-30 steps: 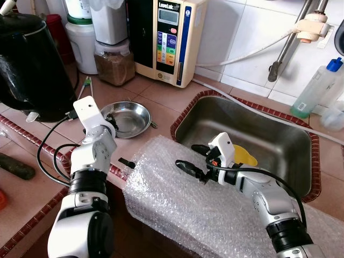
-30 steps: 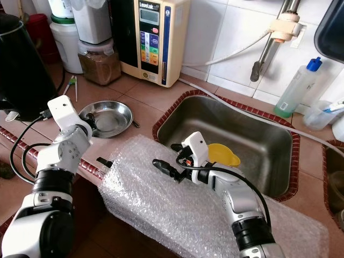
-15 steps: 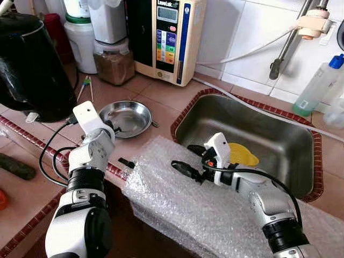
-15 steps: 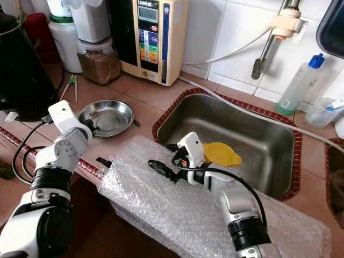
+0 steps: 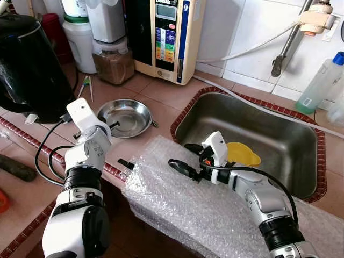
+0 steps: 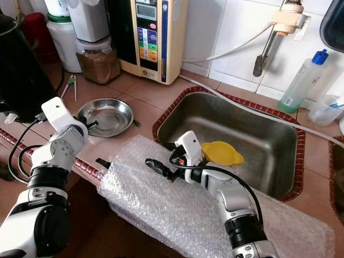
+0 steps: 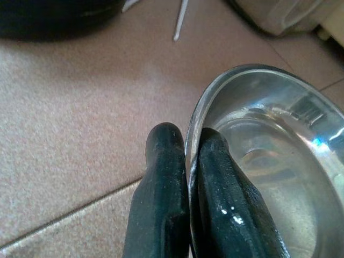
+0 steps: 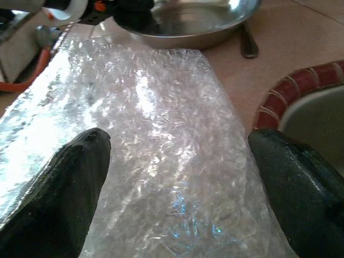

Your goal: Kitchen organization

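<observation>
The step in hand appears to be the pickup of the steel dish, with the bubble wrap (image 5: pixel 215 209) next in line. Nearest the camera, the bubble wrap lies across the lower centre of the frame, draped over the counter (image 5: pixel 156 99) edge and beside the sink (image 5: pixel 258 121). The right gripper (image 5: pixel 185 156) hovers just above the wrap's upper left end with its fingers spread wide apart; the right wrist view shows wrap between the two fingers (image 8: pixel 59 183) and nothing held. Left of centre, the left gripper (image 7: pixel 183 156) is pinched together on the near rim of the steel dish (image 5: pixel 124 115), one finger inside the rim and one outside. Further back, a yellow funnel (image 5: pixel 243 155) lies in the sink, and a black kettle (image 5: pixel 27 64) stands at the upper left. The next move likely calls for a level lift of the dish, since a thin-rim pinch may let it pivot or slip. Compared with one second ago, the right gripper has shifted left along the wrap, the left gripper remains at the dish rim, and the whole view has shifted slightly, which indicates camera motion.
</observation>
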Controlling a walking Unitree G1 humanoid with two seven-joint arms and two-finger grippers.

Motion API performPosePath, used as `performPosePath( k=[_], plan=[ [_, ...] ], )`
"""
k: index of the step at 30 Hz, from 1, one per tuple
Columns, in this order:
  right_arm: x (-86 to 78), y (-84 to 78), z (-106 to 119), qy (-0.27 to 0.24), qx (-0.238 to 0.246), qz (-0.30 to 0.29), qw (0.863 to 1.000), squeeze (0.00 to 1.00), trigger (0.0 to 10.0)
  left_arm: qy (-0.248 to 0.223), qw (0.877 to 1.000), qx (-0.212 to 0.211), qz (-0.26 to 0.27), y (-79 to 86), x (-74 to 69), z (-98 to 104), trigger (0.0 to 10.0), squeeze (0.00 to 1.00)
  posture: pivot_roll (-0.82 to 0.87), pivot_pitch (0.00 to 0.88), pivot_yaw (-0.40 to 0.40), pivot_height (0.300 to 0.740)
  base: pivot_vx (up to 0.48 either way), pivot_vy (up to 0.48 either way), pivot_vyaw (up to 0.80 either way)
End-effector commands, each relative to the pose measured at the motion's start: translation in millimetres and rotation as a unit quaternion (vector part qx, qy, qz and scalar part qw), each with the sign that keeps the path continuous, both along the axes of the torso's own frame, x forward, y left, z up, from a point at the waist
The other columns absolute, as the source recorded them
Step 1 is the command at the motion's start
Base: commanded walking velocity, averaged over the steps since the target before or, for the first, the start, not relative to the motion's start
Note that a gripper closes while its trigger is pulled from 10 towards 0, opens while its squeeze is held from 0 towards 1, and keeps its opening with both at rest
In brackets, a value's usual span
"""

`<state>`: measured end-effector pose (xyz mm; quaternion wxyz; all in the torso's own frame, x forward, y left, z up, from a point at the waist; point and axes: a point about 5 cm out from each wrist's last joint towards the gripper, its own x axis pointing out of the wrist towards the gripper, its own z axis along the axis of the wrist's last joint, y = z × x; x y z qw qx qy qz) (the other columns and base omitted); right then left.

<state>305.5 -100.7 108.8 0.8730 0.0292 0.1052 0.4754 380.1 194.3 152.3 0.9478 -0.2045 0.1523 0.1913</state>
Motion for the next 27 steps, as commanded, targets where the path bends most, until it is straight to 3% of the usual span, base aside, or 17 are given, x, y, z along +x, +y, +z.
performPosePath(
  k=[1,6,15,16,21,24,27],
  plan=[
    [-1.9,2.0,2,-0.003,0.0,0.012,1.0,0.0,10.0,0.009,1.0,0.004,0.009,4.0,-1.4,-2,0.0,0.0,0.04,0.039,0.015,0.74,0.0,0.0,0.0],
    [-0.8,-0.3,1,-0.002,-0.001,0.012,1.0,0.0,10.0,0.004,1.0,-0.001,0.009,2.7,-1.7,-1,0.0,0.0,0.04,0.041,0.016,0.74,0.0,0.0,0.0],
    [-0.2,2.0,1,-0.001,0.001,0.009,1.0,0.0,10.0,-0.078,0.996,0.035,0.031,2.9,-0.9,27,0.0,0.0,0.05,0.048,0.016,0.74,0.0,0.0,0.0],
    [0.3,2.9,1,-0.001,0.002,0.009,1.0,0.0,10.0,-0.116,0.991,0.054,0.024,0.8,-1.3,37,0.0,0.0,0.05,0.049,0.015,0.74,0.0,0.0,0.0],
    [3.7,3.2,3,-0.004,0.0,0.002,1.0,0.0,10.0,-0.142,0.987,0.069,0.011,-4.0,-2.5,44,0.0,0.0,0.05,0.051,0.012,0.74,0.0,0.0,0.0],
    [9.4,2.4,7,-0.013,0.003,-0.017,1.0,0.0,10.0,-0.189,0.978,0.089,-0.014,-12.6,-3.7,54,0.0,0.0,0.05,0.051,0.011,0.74,0.0,0.0,0.0],
    [17.4,2.0,15,-0.031,0.014,-0.049,0.998,0.0,10.0,-0.243,0.965,0.082,-0.051,-24.8,-6.1,65,0.0,0.0,0.05,0.05,0.014,0.74,0.0,0.0,0.0]
  ],
)
